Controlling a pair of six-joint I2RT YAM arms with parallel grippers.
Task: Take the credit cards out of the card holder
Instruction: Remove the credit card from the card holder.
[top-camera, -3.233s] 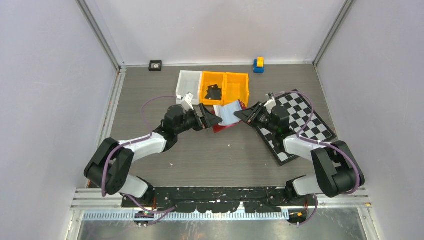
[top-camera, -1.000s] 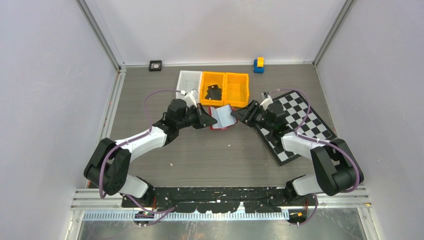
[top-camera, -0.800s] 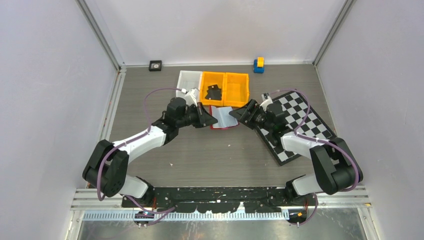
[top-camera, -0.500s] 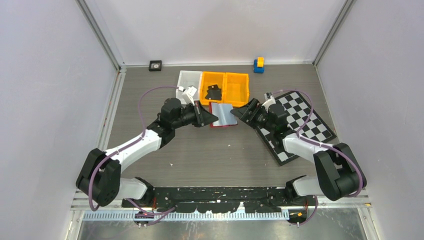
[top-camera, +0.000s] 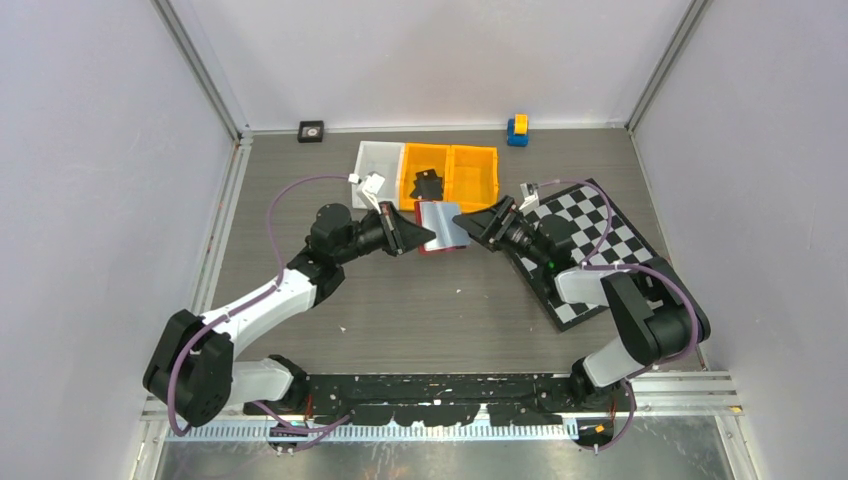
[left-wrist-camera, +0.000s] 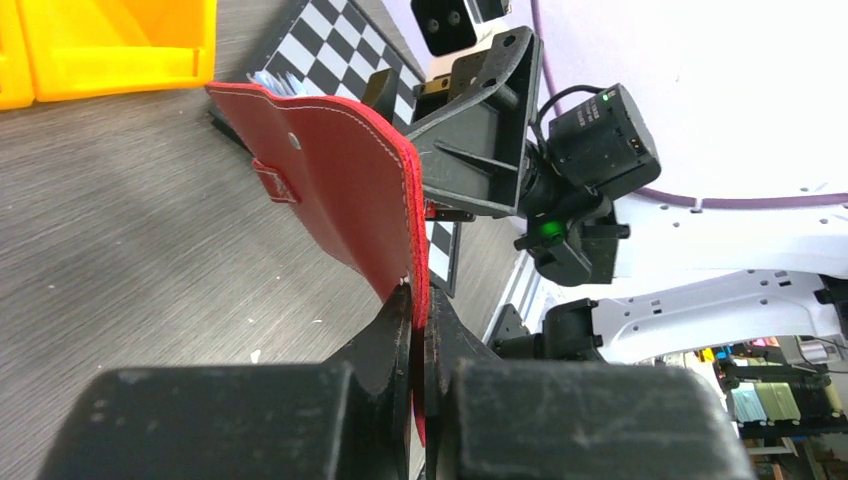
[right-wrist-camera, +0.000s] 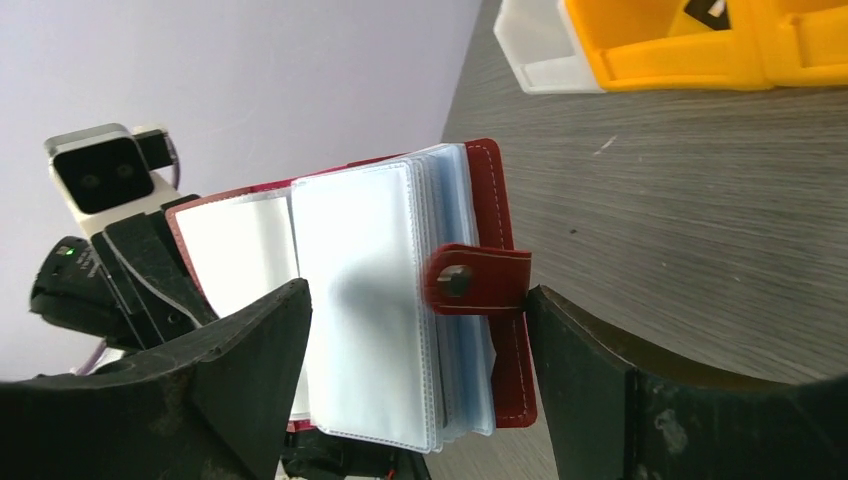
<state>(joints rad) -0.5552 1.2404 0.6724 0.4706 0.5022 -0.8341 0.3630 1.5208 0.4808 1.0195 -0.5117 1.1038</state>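
Observation:
The card holder (top-camera: 441, 224) is a red folding wallet, held up on edge above the table just in front of the orange bins. My left gripper (top-camera: 417, 237) is shut on its red cover (left-wrist-camera: 340, 180), which is pinched between the fingertips (left-wrist-camera: 397, 312). In the right wrist view the card holder (right-wrist-camera: 370, 300) hangs open, showing pale clear sleeves and its snap tab (right-wrist-camera: 475, 282). My right gripper (right-wrist-camera: 415, 305) is open, one finger on each side of the sleeves and neither pressing them. The credit cards are out of view.
Two orange bins (top-camera: 470, 175) and a white bin (top-camera: 378, 160) stand just behind the wallet, with a black piece (top-camera: 427, 184) in one orange bin. The chequered board (top-camera: 600, 240) lies under my right arm. A blue-and-yellow block (top-camera: 517, 129) and a small black square (top-camera: 311, 130) sit at the back wall.
My right gripper has opened wide and come in around the open sleeves. My left gripper has shut on the wallet's cover and moved up.

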